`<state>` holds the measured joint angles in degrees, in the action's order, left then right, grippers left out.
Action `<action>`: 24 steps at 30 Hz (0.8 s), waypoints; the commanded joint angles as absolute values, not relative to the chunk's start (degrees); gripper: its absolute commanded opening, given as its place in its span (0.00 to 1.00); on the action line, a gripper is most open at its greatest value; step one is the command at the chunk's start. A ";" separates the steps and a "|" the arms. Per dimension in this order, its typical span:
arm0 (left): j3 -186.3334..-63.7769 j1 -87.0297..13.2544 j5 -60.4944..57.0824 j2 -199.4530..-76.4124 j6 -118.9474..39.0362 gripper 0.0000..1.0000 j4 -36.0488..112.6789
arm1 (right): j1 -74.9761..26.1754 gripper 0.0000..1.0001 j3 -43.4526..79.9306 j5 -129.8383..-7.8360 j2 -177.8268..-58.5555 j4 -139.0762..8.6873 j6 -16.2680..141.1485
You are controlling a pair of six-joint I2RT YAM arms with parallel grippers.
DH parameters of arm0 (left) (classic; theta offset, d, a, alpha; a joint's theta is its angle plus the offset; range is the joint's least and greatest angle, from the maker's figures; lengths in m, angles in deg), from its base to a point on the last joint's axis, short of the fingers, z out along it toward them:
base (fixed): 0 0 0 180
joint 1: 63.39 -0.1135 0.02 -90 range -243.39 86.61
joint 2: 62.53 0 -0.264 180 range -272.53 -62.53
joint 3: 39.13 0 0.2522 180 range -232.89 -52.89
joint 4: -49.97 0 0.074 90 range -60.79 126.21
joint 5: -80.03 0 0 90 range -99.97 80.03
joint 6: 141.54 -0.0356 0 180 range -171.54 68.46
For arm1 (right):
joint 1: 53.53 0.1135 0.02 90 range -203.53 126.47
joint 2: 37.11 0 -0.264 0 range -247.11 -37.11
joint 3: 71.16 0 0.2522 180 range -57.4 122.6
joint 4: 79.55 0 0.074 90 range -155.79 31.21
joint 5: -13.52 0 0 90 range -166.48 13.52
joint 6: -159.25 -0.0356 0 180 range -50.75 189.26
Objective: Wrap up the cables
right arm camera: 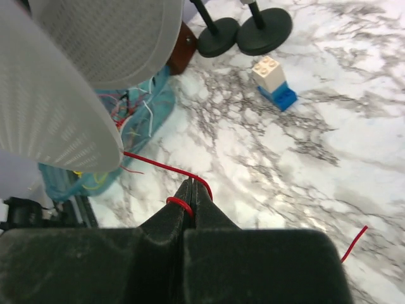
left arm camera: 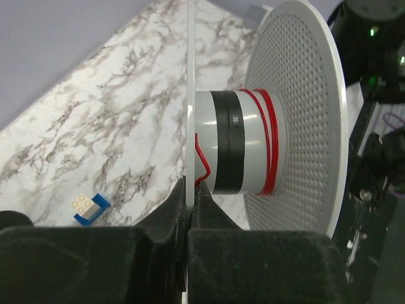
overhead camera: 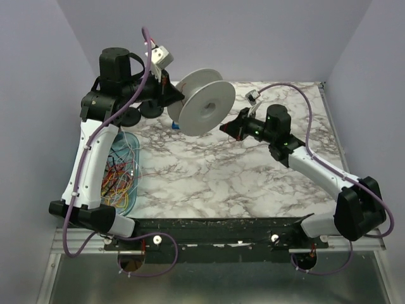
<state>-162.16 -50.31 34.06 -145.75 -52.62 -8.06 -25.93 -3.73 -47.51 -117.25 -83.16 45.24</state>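
Observation:
My left gripper [left arm camera: 190, 183] is shut on the near flange of the pale grey spool [overhead camera: 201, 101] and holds it above the table. A red cable [left arm camera: 271, 142] is wound in a few turns round the spool's core. My right gripper [right arm camera: 192, 187] is shut on the same red cable [right arm camera: 158, 165], which runs taut from the spool [right arm camera: 69, 82] to its tips. The cable's loose end [right arm camera: 354, 244] trails at the lower right. More cables, red, yellow, orange and white, lie in a blue tray [overhead camera: 133, 147] under the left arm.
A white and blue toy brick [right arm camera: 273, 82] lies on the marble table [overhead camera: 253, 183] below the spool; it also shows in the left wrist view [left arm camera: 90, 208]. Two black round stand bases [right arm camera: 245, 33] sit at the back left.

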 commanded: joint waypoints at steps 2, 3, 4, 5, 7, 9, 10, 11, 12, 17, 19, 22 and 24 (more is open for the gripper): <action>-158.72 -50.82 43.47 -139.96 -69.20 0.00 -14.50 | -28.30 0.01 -3.87 -50.73 -113.14 -67.74 61.41; -158.01 -50.82 43.12 -139.70 -69.11 0.00 -14.24 | -28.30 0.01 -3.87 -50.55 -112.79 -66.51 62.74; -157.57 -50.82 42.68 -139.52 -68.50 0.00 -13.80 | -28.30 0.01 -4.22 -49.51 -112.61 -66.32 63.36; -157.39 -50.82 41.90 -139.43 -67.37 0.00 -13.19 | -28.30 0.01 -4.48 -47.93 -112.52 -66.40 63.45; -158.00 -50.73 38.83 -139.43 -63.07 0.00 -10.73 | -28.30 0.02 -4.75 -42.67 -113.48 -66.49 62.40; -159.93 -50.82 35.49 -140.04 -58.85 0.00 -9.50 | -28.30 0.07 -5.71 -36.61 -114.36 -69.11 59.17; -161.07 -50.82 34.69 -140.31 -57.96 0.00 -9.49 | -28.30 0.10 -6.85 -34.75 -114.45 -72.44 56.62; -161.69 -50.73 34.16 -140.40 -57.34 0.00 -9.23 | -28.30 0.12 -8.51 -32.90 -114.37 -76.04 54.08; -162.22 -50.73 34.33 -140.40 -56.99 0.00 -9.05 | -28.30 0.16 -10.70 -31.67 -113.93 -81.38 51.53; -163.89 -50.64 35.38 -140.75 -54.70 0.00 -8.70 | -28.22 0.24 -15.21 -33.14 -114.01 -96.19 44.03; -164.42 -50.56 35.82 -140.84 -53.56 0.00 -8.00 | -28.13 0.22 -15.29 -33.50 -115.50 -98.65 43.16; -165.73 -50.38 36.09 -140.92 -52.59 0.00 -7.65 | -27.95 0.15 -15.56 -35.51 -116.91 -100.85 43.06; -166.96 -50.38 35.74 -141.19 -52.33 0.00 -7.65 | -27.78 0.21 -16.43 -36.31 -117.35 -102.26 43.59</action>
<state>-163.25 -50.31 34.83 -142.23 -55.24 -11.43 -27.77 -15.38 -34.90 -116.13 -94.65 44.81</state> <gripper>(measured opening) 0.021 0.161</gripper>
